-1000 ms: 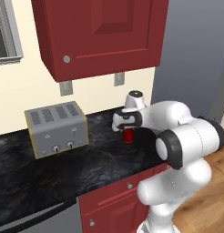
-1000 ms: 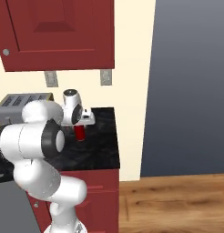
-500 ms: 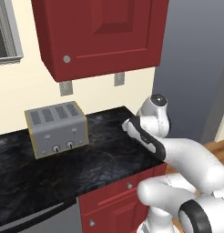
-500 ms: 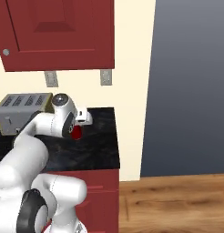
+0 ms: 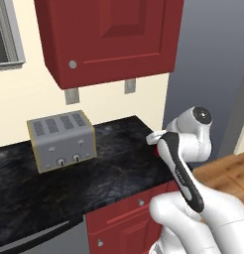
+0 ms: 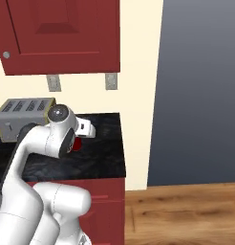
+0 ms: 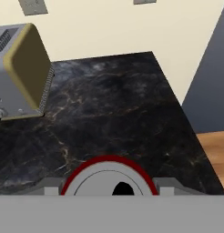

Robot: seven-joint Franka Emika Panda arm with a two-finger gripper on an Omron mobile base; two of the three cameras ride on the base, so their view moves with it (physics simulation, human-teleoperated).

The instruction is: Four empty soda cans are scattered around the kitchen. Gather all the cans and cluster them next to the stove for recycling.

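Gripping 1 red soda can (image 7: 108, 176), seemingly, end effector (image 7: 108, 190) above black countertop (image 7: 114, 109).

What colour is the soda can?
Red with a silver top; the soda can shows best in the hand view.

free: black countertop (image 7: 114, 104) ahead | obstacle: toaster (image 7: 20, 73) (far left) | cabinet (image 5: 111, 37) overhead
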